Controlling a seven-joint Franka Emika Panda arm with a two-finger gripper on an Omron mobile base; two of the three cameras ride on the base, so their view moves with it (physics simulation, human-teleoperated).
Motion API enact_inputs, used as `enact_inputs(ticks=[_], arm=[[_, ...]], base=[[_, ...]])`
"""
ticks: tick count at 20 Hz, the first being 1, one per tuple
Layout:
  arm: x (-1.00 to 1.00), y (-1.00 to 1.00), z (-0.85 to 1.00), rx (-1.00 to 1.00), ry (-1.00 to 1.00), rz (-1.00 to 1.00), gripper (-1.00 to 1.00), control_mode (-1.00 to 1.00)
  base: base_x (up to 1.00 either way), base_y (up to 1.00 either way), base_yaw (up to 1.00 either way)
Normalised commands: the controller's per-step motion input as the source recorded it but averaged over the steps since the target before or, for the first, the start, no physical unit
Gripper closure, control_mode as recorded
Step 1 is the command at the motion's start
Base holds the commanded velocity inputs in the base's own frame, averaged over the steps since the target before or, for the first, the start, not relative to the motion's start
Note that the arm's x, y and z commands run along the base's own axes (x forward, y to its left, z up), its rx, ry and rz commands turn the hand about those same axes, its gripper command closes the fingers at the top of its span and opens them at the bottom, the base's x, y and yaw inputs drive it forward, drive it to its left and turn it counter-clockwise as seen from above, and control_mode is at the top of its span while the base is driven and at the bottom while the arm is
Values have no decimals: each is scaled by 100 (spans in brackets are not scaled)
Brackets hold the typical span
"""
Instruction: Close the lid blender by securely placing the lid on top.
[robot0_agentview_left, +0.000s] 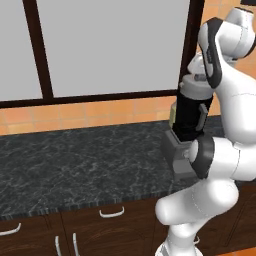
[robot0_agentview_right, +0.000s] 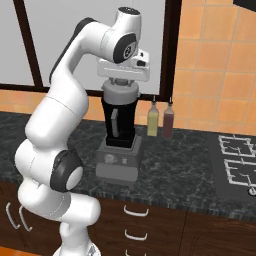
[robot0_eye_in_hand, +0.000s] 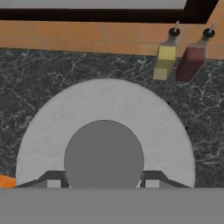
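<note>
Gripping the lid (robot0_eye_in_hand: 105, 127) by its raised knob, the end effector (robot0_agentview_right: 120, 80) is seating it on the blender (robot0_agentview_right: 119, 135); next, pressing down and releasing.

i'm looking straight down on the light grey round lid (robot0_eye_in_hand: 109, 113), its darker grey raised centre knob (robot0_eye_in_hand: 104, 157) sitting between my two dark finger tips (robot0_eye_in_hand: 53, 180). black marbled stone counter (robot0_eye_in_hand: 35, 78) is showing around it. a yellow oil bottle (robot0_eye_in_hand: 165, 62) and dark red sauce bottle (robot0_eye_in_hand: 190, 62) are standing side by side against the orange tiled wall (robot0_eye_in_hand: 87, 37).
</note>
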Motion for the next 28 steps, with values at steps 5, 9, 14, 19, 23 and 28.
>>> enact_inputs(ticks=[5, 9, 14, 19, 23, 28], arm=[[-7, 27, -4, -1, 0, 0, 100, -100], [-4, 27, -9, -13, 2, 0, 100, -100], [-38, 3, -14, -21, 0, 0, 100, -100], [-34, 0, -9, -9, -2, 0, 100, -100], [-20, 0, 19, 0, -15, -3, -100, -100], [-22, 0, 29, 0, -22, -7, -100, -100]], base=[[0, 0, 0], [0, 0, 0], [0, 0, 0], [0, 0, 0], [0, 0, 0], [0, 0, 0]])
